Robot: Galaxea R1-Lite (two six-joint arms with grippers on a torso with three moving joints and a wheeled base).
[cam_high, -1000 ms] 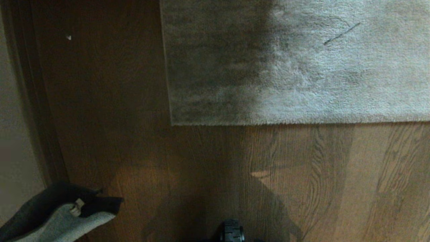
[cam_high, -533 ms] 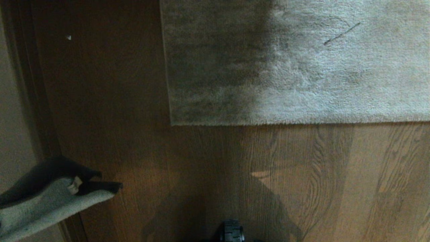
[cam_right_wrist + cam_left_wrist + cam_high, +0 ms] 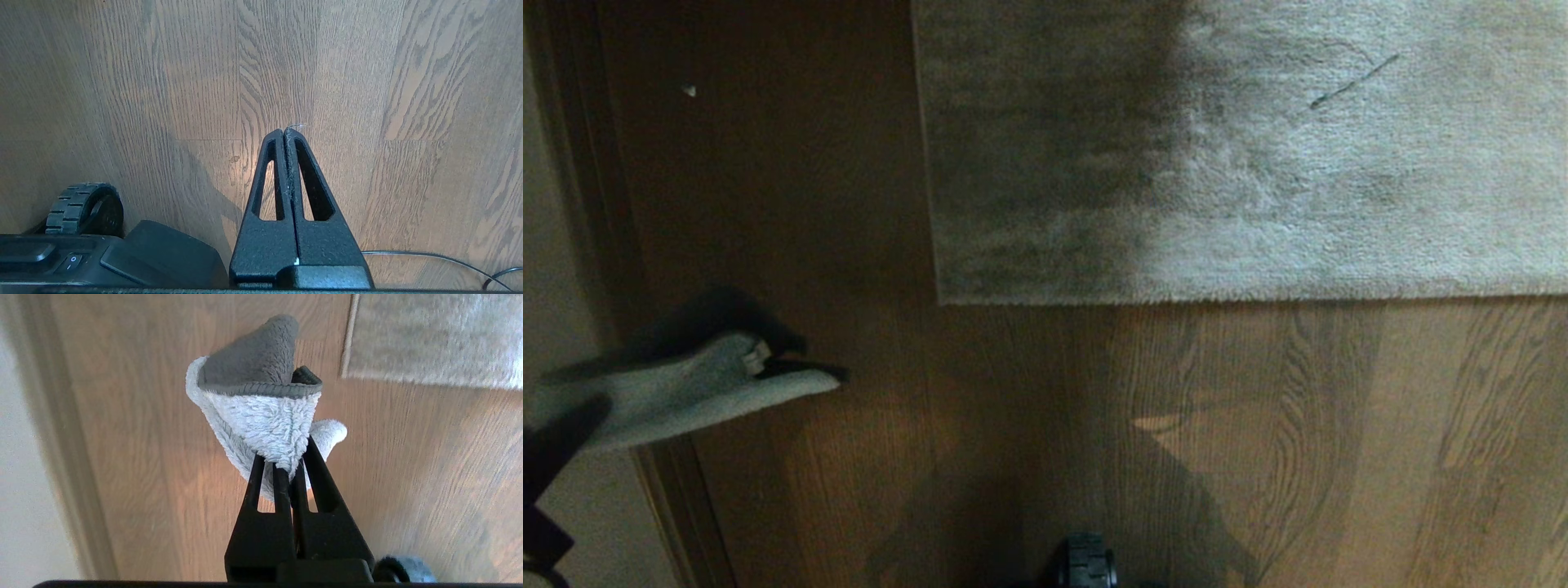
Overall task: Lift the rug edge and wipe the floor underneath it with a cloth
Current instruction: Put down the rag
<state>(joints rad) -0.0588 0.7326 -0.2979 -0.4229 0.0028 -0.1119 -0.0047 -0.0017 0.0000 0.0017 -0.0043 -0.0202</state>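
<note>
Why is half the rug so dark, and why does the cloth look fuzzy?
Head view: a shadow falls over the left part of the rug and the floor beside it, so both look dark there; the cloth is smeared by motion blur. Left wrist view: brighter, with the cloth sharp in the shut left gripper and the rug's corner blurry.

cloth carried lower, nearer rug edge

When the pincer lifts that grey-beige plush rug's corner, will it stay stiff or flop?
Probably floppy: the grey-beige plush rug lies flat, its edge thin against the brown wood-grain floor. Likely heavy, since it runs beyond view. The deep pile should give grip.
</note>
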